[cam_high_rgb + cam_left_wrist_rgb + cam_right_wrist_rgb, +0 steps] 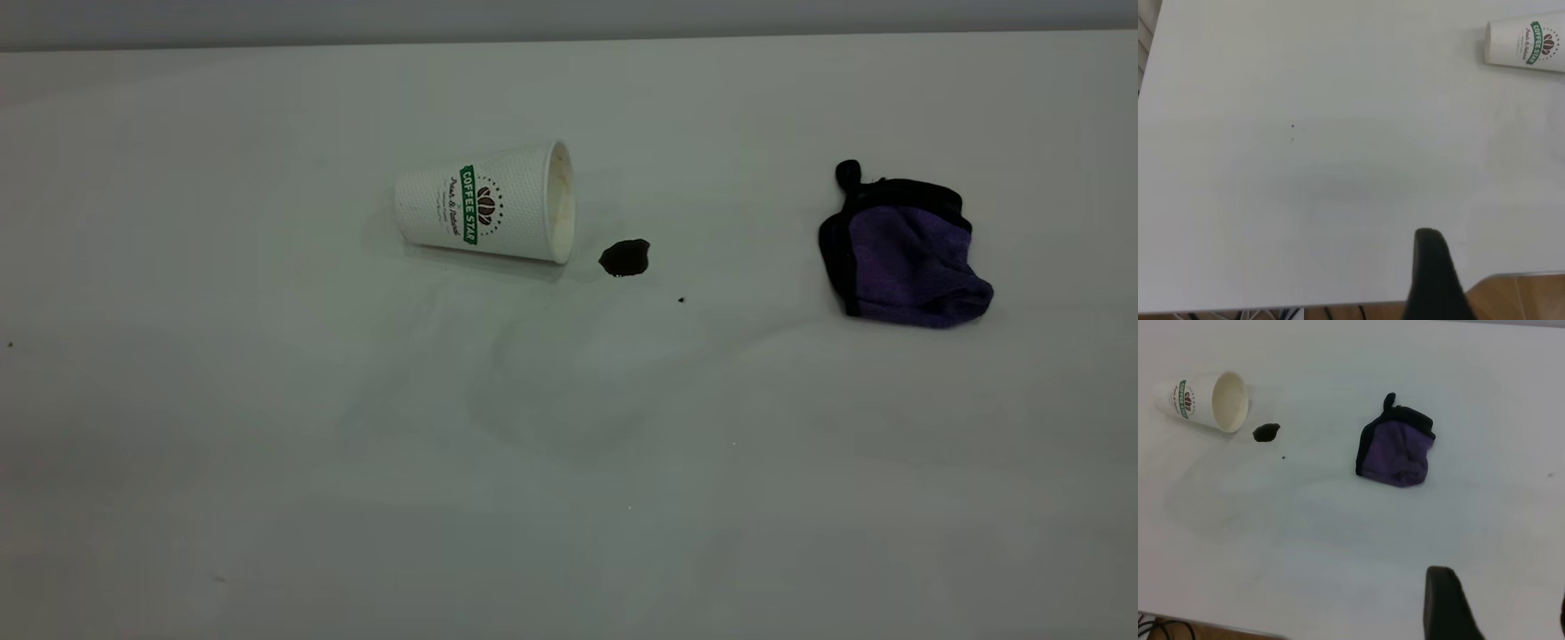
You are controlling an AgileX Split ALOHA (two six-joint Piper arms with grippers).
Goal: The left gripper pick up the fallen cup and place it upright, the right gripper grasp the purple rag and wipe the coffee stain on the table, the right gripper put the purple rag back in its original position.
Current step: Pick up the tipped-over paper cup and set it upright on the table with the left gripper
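The fallen cup [484, 203] lies on its side on the white table [356, 444], its mouth facing the coffee stain [624, 258] just beside it. The purple rag [907, 253] sits bunched far to the right. Neither gripper shows in the exterior view. The left gripper [1431, 280] shows only as a black part over the table's near edge, far from the cup [1528, 45]. The right gripper [1503, 607] is open and empty, hovering well short of the rag [1397, 450], with the stain [1266, 432] and the cup [1205, 400] farther off.
A tiny black speck [681, 300] lies right of the stain. The table's back edge [569, 40] meets a grey wall. In the left wrist view the table edge borders a wooden floor [1525, 297].
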